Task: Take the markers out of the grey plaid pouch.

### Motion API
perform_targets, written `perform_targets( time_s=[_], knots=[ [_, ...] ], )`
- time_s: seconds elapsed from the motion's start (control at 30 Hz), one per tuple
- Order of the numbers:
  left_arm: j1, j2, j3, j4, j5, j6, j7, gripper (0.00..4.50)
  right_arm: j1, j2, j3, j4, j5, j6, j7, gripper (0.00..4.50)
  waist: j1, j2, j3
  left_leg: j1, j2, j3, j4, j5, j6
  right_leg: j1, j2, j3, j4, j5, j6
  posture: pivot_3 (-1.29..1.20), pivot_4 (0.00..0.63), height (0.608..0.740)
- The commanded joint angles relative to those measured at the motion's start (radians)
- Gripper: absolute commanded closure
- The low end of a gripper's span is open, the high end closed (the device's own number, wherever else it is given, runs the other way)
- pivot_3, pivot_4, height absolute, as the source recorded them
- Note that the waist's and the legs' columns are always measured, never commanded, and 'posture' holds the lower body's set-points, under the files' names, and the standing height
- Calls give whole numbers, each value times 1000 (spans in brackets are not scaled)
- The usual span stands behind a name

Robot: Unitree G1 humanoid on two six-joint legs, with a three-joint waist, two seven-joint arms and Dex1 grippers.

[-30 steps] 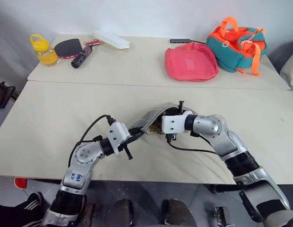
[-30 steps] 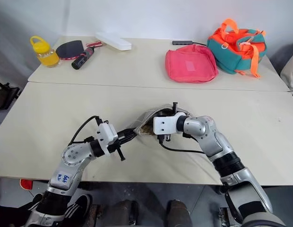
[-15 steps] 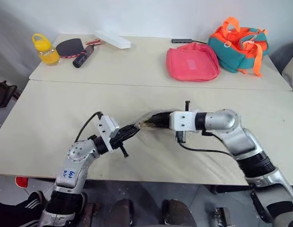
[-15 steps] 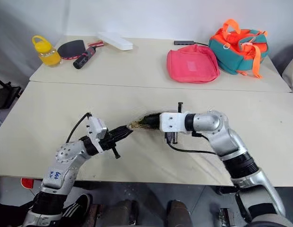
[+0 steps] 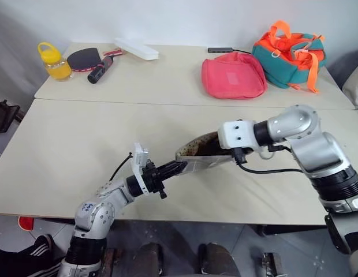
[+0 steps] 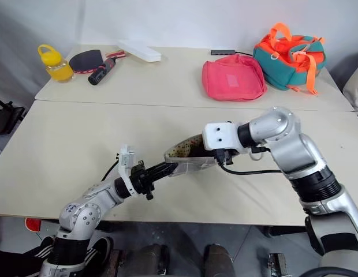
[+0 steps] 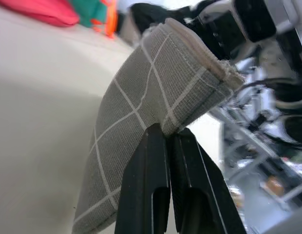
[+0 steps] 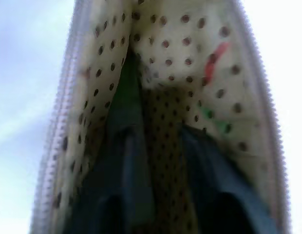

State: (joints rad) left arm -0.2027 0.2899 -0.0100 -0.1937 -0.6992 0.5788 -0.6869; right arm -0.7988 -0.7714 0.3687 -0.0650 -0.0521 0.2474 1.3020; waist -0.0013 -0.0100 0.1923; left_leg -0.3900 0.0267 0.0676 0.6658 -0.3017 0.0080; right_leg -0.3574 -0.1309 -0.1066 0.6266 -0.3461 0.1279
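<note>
Grey plaid pouch (image 5: 197, 154) (pink pouch (image 5: 233, 75) well behind)

Left arm: reaches low and forward toward the right. Left gripper (image 5: 178, 168): roughly level, black fingers (image 7: 150, 175) pressed together, pinching the corner of the grey plaid pouch (image 7: 156, 102).

Right arm: raised, elbow bent, forearm crossing toward the left. Right gripper (image 8: 160, 161): angled downward, fingers parted and buried inside the pouch's open mouth against the dotted lining; no marker visibly gripped.

room | two beige tables (image 5: 81, 138) pushed together | white wall (image 5: 185, 20)
</note>
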Motion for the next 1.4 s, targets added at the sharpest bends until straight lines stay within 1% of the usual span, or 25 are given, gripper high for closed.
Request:
perform_targets(
  time_s=[0.03,0.33,0.43,0.53,0.7,0.8,0.9,1.4],
  knots=[
    [2,-10,10,23,43,-61,3,4500,24,11,19,-1,-34,-29,-22,2963,1,0,0,0,0,0,0,0,0,0,0,0,0,0,0,0,150,740],
    [15,-13,-4,57,68,-85,-22,4500,38,42,46,20,-88,-43,-45,2963,-2,0,0,1,0,0,0,0,-1,0,0,1,0,0,0,0,150,740],
    [11,-20,-5,53,69,-89,-19,4500,38,64,36,30,-78,-18,-61,2963,-2,0,0,2,0,0,0,0,-1,0,0,1,0,0,0,0,150,740],
    [13,-24,-6,46,72,-92,-20,4500,35,70,44,35,-99,-41,-74,2430,-3,0,0,2,1,0,0,1,-1,0,0,1,0,0,0,0,150,740],
    [17,-25,-9,24,72,-90,-18,4500,37,68,53,62,-127,-76,-87,2430,-3,0,0,2,0,0,0,0,-1,0,0,1,0,0,0,0,150,740],
    [18,-26,-9,20,72,-89,-17,4500,41,81,49,72,-128,-60,-97,2430,-3,0,0,2,0,0,0,1,-1,0,0,1,0,0,0,0,150,740],
    [20,-27,-9,17,74,-90,-17,4500,37,91,60,95,-154,-103,-121,2430,-3,0,0,2,1,0,0,0,-1,0,0,1,0,0,0,0,150,740],
    [25,-40,-17,6,82,-91,-10,4500,52,112,87,158,-231,-115,-149,2430,-3,0,0,2,1,1,0,1,-1,0,0,1,0,0,0,0,150,740]
  ],
)
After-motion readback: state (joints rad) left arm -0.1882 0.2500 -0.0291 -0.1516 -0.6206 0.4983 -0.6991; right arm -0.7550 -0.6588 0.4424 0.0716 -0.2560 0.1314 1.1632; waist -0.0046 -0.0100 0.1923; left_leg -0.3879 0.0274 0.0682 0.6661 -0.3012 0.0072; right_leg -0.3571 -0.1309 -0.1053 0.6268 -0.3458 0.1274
